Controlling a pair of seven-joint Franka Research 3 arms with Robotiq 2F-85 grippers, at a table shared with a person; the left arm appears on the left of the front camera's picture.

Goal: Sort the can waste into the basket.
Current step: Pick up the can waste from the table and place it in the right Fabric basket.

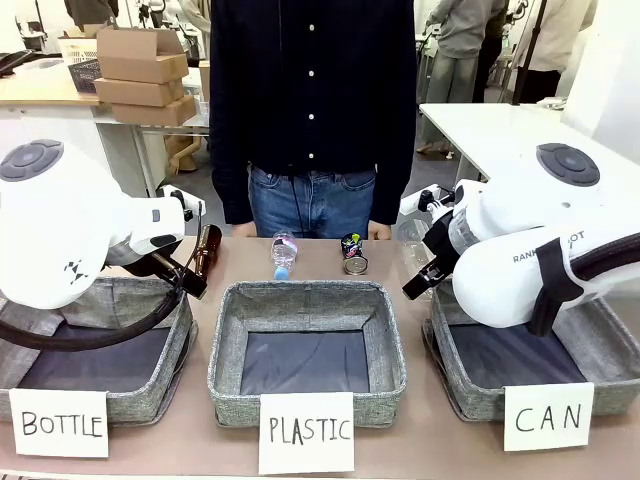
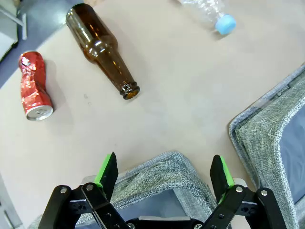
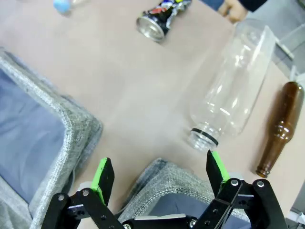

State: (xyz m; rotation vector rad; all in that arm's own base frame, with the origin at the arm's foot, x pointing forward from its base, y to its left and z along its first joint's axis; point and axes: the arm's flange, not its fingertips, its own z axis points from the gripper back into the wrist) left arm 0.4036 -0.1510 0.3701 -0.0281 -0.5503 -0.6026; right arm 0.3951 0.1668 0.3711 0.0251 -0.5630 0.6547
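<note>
Cans out on the table, both grippers wide and empty over the baskets.
Three grey fabric baskets line the near edge, named by handwritten paper signs [image 1: 548, 417]: BOTTLE basket [image 1: 178, 355] on the left, PLASTIC basket [image 1: 300, 290] in the middle, CAN basket [image 1: 470, 398] on the right. The dark printed can [image 1: 353, 253] lies on its side near the far edge, right of centre, between a small blue-capped plastic bottle [image 1: 284, 255] and a large clear bottle [image 3: 233, 86]; its print is too small to read. The red dented can [image 2: 33, 86] lies at the far left, near a brown glass bottle [image 2: 102, 52]. The left gripper [image 2: 164, 167] hangs over a corner of the BOTTLE basket and the right gripper [image 3: 159, 167] over a corner of the CAN basket, each with jaws fully apart and holding nothing. Letters "RANK" show on the right arm [image 1: 540, 260]. A person [image 1: 312, 100] in a dark buttoned shirt stands at the far side.
</note>
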